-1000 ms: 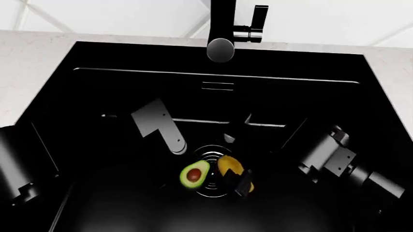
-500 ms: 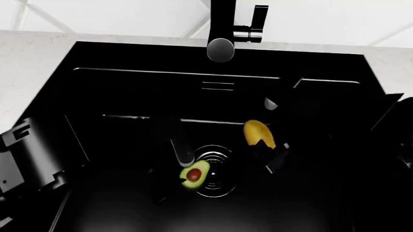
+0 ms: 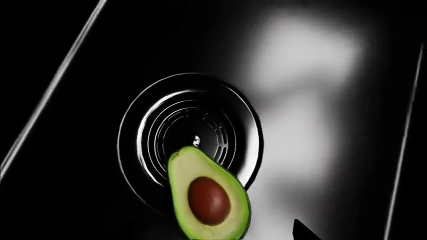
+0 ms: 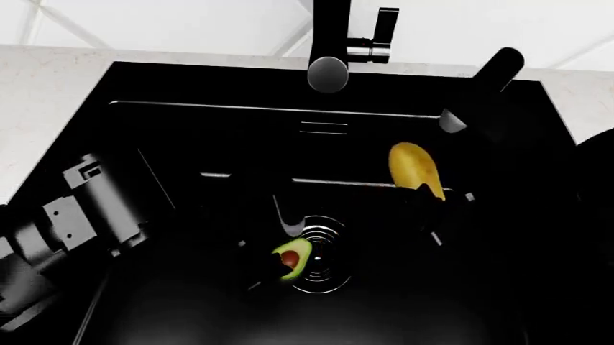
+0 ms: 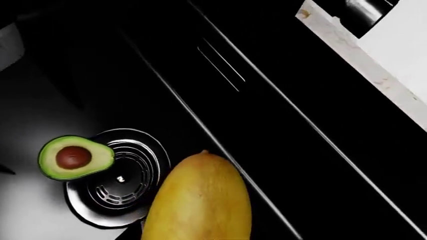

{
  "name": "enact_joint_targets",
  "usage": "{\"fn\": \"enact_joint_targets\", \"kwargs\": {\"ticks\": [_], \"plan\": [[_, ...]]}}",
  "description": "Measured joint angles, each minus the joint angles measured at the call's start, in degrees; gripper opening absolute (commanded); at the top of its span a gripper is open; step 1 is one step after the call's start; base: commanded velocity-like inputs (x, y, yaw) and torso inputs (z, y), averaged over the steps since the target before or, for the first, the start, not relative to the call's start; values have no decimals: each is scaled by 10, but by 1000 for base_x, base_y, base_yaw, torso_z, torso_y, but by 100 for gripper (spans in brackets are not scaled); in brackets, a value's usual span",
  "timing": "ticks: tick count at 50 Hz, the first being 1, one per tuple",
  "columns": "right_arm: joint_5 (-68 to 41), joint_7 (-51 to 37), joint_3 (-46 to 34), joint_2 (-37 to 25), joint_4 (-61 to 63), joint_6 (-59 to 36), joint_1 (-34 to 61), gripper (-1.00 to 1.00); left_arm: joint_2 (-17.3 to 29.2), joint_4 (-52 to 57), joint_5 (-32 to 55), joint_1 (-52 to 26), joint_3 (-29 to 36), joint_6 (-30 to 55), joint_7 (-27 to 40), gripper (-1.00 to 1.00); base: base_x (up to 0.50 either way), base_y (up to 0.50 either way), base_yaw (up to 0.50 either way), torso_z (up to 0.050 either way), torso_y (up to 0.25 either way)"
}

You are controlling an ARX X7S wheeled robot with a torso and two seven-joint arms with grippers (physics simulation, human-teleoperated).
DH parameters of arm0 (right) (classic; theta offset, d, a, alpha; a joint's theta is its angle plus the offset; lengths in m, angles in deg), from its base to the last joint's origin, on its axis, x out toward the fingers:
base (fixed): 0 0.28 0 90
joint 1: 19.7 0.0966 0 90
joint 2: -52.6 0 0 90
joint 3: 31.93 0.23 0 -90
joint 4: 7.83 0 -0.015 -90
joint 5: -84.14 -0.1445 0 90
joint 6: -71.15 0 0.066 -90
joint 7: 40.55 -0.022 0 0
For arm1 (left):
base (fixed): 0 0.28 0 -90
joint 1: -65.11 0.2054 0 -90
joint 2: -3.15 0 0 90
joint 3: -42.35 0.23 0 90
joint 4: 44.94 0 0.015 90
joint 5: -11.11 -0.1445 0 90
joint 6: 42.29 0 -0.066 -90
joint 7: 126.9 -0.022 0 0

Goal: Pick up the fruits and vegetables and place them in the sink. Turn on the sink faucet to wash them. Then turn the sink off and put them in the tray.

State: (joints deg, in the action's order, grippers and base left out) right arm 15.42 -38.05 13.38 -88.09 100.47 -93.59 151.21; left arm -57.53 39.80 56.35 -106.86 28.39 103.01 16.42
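The halved avocado (image 4: 290, 259) lies cut face up on the sink floor, beside the round drain (image 4: 321, 255). My left gripper (image 4: 267, 248) stands open around it; in the left wrist view one dark fingertip (image 3: 301, 233) shows apart from the avocado (image 3: 208, 200). The yellow fruit (image 4: 415, 169) hangs above the basin, right of the drain, with my right gripper (image 4: 429, 203) shut on it. It fills the near part of the right wrist view, where the fruit (image 5: 200, 200) hides the fingers. The faucet (image 4: 329, 43) with its side lever (image 4: 386, 32) stands at the sink's back rim (image 4: 192, 75). The tray is out of view.
Pale stone countertop (image 4: 48, 93) surrounds the black sink, with white tiled wall behind. An overflow slot (image 4: 324, 128) marks the back wall of the basin. My right arm's dark forearm (image 4: 484, 86) reaches over the sink's right side, well clear of the faucet lever.
My right gripper has lifted the yellow fruit off the drain, up and to the right. My left arm has swung in around the avocado, which has stayed put.
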Motion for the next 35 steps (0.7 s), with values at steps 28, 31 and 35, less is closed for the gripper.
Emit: {"fn": "enact_joint_targets", "kwargs": {"ticks": [28, 31, 35], "plan": [[-33, -30, 26, -29, 22, 10, -13, -100, -100, -167, -30, 14, 16, -39, -33, 100, 0, 0, 0, 0, 0], [-32, -30, 26, -29, 22, 12, -15, -100, -109, -184, -34, 16, 20, -41, -36, 100, 0, 0, 0, 0, 0], [-31, -30, 25, -29, 21, 15, -16, -100, -123, -209, -40, 17, 26, -44, -42, 100, 0, 0, 0, 0, 0]]}}
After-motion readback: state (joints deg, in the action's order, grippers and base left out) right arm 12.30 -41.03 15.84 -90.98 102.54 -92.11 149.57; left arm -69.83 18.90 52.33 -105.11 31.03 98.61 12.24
